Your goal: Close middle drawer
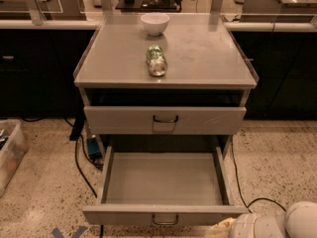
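The middle drawer [163,182] is a grey shallow tray pulled far out of the cabinet, and it is empty. Its low front panel [124,215] carries a small dark loop handle [165,220]. My gripper [221,227] shows only as a yellowish tip at the bottom edge, just below the right end of that front panel. The white arm [277,225] behind it fills the bottom right corner. I cannot see whether the gripper touches the panel.
Above the open drawer is a taller drawer front [114,119] with a dark loop handle. On the cabinet top [208,53] stand a white bowl [155,23] and a lying green can [156,60]. Cables [81,167] run over the floor on the left, where a plastic bin [9,155] stands.
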Motion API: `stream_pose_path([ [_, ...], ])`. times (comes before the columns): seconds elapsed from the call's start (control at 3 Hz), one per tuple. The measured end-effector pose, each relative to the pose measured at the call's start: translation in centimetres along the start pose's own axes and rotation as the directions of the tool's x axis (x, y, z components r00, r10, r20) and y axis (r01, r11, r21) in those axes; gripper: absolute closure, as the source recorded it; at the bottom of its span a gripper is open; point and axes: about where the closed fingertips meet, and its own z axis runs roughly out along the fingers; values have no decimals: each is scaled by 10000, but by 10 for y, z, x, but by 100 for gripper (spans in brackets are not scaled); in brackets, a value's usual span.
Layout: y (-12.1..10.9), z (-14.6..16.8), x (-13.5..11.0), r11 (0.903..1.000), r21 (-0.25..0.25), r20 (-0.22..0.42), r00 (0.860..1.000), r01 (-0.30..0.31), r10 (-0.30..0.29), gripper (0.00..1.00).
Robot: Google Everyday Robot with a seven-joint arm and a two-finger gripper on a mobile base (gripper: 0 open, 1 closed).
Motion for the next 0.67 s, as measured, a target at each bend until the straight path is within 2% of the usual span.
stream_pose_path([
  [0.33, 0, 0, 0, 10000, -3, -1, 10000, 0, 0, 100],
  [0.67, 0, 14, 9, 9998, -36, -61, 9998, -189, 189, 100],
])
